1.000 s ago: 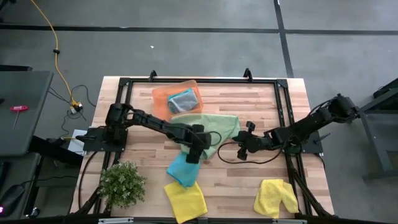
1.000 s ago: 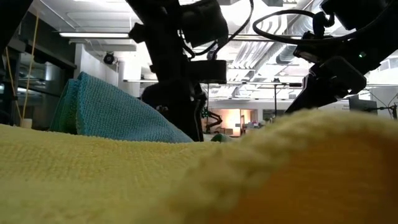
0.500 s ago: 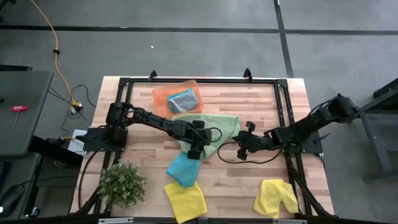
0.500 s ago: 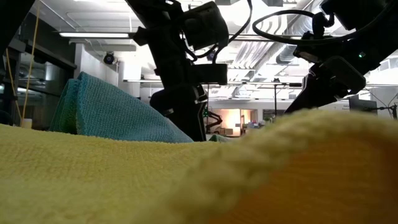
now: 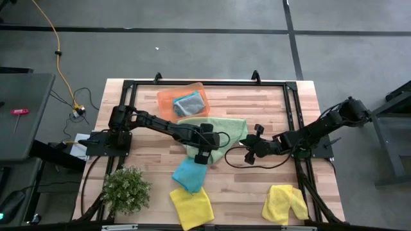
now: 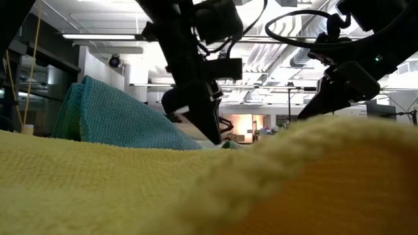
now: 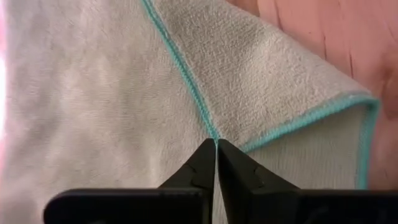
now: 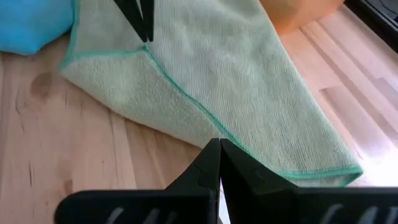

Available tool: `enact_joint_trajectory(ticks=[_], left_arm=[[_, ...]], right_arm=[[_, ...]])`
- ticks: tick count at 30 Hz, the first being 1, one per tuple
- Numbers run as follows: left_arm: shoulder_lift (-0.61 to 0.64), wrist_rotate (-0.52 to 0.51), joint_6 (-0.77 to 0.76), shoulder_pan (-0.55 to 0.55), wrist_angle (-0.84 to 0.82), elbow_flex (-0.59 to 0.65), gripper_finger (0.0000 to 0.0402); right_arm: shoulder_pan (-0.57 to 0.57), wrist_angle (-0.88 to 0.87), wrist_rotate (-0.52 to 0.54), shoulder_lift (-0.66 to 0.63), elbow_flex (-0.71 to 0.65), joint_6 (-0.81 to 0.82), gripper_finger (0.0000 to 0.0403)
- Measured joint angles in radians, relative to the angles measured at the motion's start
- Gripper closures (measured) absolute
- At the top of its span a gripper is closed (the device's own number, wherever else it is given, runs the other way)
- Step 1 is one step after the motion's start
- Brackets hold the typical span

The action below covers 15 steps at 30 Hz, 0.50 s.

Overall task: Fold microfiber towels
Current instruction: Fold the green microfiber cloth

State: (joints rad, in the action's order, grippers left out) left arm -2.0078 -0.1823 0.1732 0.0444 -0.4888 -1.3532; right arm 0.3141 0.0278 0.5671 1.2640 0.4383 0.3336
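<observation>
One green towel (image 5: pixel 215 136) lies near the middle of the tabletop, half folded, its teal-stitched hem doubled over at the near-left corner. The left gripper (image 5: pixel 202 154) is just above that corner: a second ago its fingers stood apart over the cloth, and now they are clenched, empty, just above the hem where the two stitched edges meet, as the left wrist view shows. So the corner looks just released, and I judge the next move to be drawing the left gripper away and leaving that corner where it lies.

The right gripper (image 5: pixel 251 154) sits just beside the towel's right edge, its fingers pressed together with nothing between them; it has not shifted over that second.

Around these, a blue towel (image 5: pixel 189 174) lies bunched towards the near edge, touching a yellow towel (image 5: pixel 191 206) at the near edge. A second yellow towel (image 5: pixel 284 203) lies crumpled by the near-right corner. A grey towel (image 5: pixel 188 102) rests folded in the orange tray (image 5: pixel 166 101) by the far edge.
</observation>
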Motion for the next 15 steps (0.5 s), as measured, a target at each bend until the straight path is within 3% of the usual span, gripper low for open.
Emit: enact_joint_trajectory(ticks=[6, 15], left_arm=[[0.032, -0.065, 0.043, -0.009, -0.086, -0.076, 0.0401], [0.208, -0.243, -0.006, -0.014, -0.179, -0.083, 0.0401]], right_arm=[[0.000, 0.012, 0.009, -0.004, 0.000, -0.044, 0.0402], [-0.014, -0.025, 0.080, -0.004, 0.000, -0.047, 0.0402]])
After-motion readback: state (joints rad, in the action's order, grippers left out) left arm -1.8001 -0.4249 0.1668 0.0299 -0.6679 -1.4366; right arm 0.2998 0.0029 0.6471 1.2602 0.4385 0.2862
